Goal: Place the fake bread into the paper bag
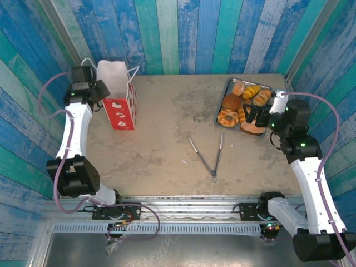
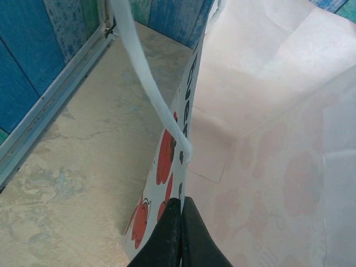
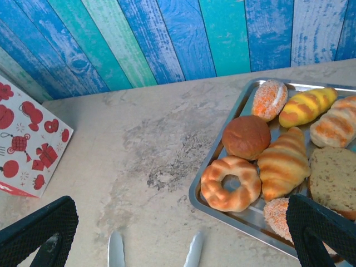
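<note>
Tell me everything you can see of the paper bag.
The paper bag stands upright at the far left of the table, mouth open. It looks like thin paper: white upper part, lower part printed in red and white, thin white loop handles. The left gripper, jaws shut, pinches its upper edge.

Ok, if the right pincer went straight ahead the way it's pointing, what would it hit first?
The open right pincer would probably meet the bare table top to the left of the silver tray, or the back wall beyond it; depth is unclear.
</note>
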Controlling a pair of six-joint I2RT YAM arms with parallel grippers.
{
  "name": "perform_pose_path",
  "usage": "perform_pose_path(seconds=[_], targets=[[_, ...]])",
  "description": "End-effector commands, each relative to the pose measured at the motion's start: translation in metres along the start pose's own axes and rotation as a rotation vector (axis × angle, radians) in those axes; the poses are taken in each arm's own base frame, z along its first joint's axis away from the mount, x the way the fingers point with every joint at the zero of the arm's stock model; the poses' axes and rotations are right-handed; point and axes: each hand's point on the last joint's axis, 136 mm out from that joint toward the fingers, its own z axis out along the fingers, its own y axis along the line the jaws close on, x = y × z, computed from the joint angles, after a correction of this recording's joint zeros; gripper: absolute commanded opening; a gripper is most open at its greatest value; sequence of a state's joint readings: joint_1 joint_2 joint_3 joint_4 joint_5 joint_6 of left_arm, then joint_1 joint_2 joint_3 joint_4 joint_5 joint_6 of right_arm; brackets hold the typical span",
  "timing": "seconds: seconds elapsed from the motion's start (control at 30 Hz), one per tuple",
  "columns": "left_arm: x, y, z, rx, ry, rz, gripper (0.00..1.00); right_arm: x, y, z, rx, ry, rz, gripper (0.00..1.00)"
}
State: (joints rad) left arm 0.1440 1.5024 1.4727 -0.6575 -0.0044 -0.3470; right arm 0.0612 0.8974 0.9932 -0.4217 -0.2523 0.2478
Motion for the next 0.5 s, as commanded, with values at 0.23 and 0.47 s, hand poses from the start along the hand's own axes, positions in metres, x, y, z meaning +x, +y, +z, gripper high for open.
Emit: perform_pose_path(seconds=[0.23,0.47], targets=[[-0.006,-0.067,-0.065,0.235,-0.103,0.043,0.00,0.014,-0.042,0.007,0.167,0.045,0.056,1.00],[0.021,-0.103,-0.068,0.376,-0.072,-0.030,0.00,0.050,-0.101,0.017,0.297,0.117,0.155,1.00]])
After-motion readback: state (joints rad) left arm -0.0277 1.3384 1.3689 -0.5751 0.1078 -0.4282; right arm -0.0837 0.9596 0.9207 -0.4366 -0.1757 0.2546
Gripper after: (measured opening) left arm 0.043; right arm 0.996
